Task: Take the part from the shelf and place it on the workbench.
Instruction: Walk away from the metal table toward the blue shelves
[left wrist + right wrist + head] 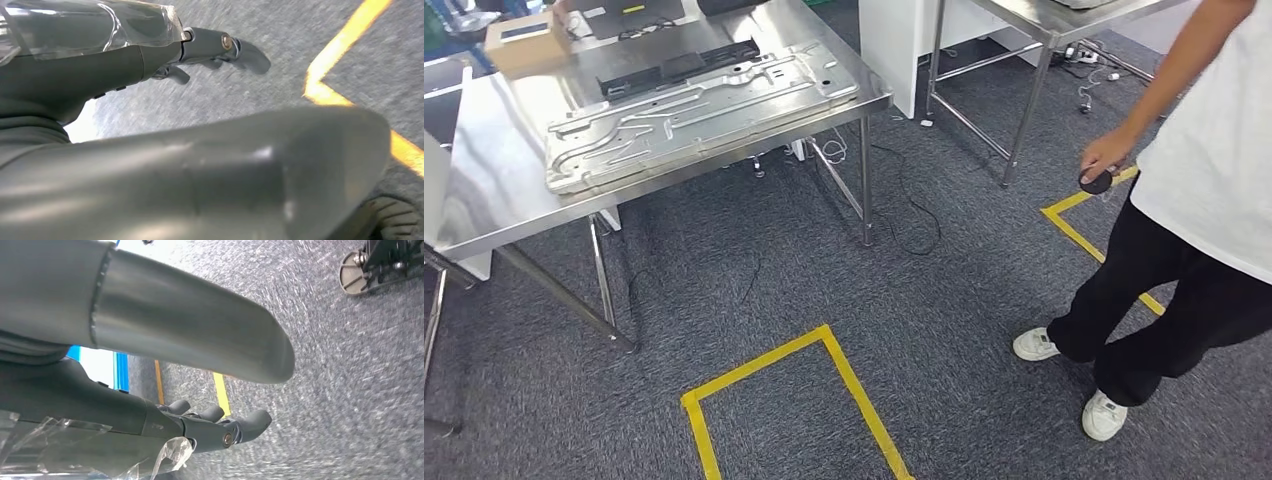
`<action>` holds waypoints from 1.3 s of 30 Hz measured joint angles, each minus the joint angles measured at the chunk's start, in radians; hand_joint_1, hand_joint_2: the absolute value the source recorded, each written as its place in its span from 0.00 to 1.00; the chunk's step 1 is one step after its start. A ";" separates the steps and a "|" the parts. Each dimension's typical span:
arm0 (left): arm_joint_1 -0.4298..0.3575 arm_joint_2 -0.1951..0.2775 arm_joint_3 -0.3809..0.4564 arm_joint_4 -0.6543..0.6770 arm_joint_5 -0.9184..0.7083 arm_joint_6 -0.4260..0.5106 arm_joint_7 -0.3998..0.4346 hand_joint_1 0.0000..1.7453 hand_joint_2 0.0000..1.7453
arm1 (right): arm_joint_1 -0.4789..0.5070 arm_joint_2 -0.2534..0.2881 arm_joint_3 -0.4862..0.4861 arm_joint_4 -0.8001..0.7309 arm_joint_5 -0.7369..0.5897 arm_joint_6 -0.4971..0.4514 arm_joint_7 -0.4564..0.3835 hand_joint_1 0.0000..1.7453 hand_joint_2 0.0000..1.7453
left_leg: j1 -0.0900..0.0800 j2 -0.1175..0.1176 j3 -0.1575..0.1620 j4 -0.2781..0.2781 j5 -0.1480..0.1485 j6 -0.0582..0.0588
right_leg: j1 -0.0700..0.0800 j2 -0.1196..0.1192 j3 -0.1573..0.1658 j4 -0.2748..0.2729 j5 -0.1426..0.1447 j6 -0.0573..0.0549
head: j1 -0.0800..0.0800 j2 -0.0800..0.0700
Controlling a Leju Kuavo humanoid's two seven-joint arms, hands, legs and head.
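A large stamped silver metal plate [694,110] lies flat on the steel workbench [494,200] at the upper left of the head view. My left hand [125,65] hangs over the grey carpet, its thick thumb in front and its dark fingers [227,45] stretched out, holding nothing. My right hand [165,425] also hangs above the carpet, with its fingers [240,427] loosely extended and nothing in them.
A person [1194,200] in a white shirt and black trousers stands at the right, holding a small dark round object [1096,181]. Yellow tape [824,370] marks the carpet. A second steel table [1034,30] stands behind. Cables [914,210] trail under the workbench.
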 joint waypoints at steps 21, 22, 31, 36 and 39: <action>0.002 -0.003 -0.020 0.000 0.018 0.023 -0.016 0.00 0.00 | 0.001 -0.010 0.000 0.002 -0.044 -0.013 0.042 0.00 0.00 | 0.017 0.121 -0.071 0.150 -0.094 -0.035 | 0.005 -0.107 0.025 -0.016 -0.014 -0.005 | -0.004 0.000; 0.003 -0.003 -0.021 0.000 0.019 0.024 -0.016 0.00 0.00 | 0.000 -0.010 0.000 0.002 -0.046 -0.013 0.048 0.00 0.00 | 0.025 0.105 -0.105 0.233 -0.136 -0.043 | 0.004 -0.096 0.022 -0.015 -0.012 -0.007 | -0.004 0.000; 0.012 -0.002 -0.025 0.000 0.021 0.027 -0.016 0.00 0.00 | -0.003 -0.007 0.001 0.002 -0.056 -0.013 0.068 0.00 0.00 | 0.045 -0.004 0.005 -0.003 -0.009 -0.054 | -0.021 0.020 -0.004 -0.019 0.014 0.031 | -0.007 0.000; 0.009 -0.002 -0.027 0.000 0.021 0.029 -0.016 0.00 0.00 | 0.003 -0.008 0.001 0.002 -0.060 -0.013 0.068 0.00 0.00 | 0.042 0.057 0.010 -0.030 0.014 -0.021 | -0.014 -0.050 -0.063 0.084 -0.048 0.047 | -0.005 0.000; 0.014 -0.002 -0.027 0.000 0.021 0.031 -0.016 0.00 0.00 | 0.001 -0.007 0.001 0.002 -0.061 -0.013 0.066 0.00 0.00 | 0.031 0.103 0.006 -0.030 0.014 -0.015 | -0.006 -0.082 -0.156 0.296 -0.141 0.045 | -0.005 0.000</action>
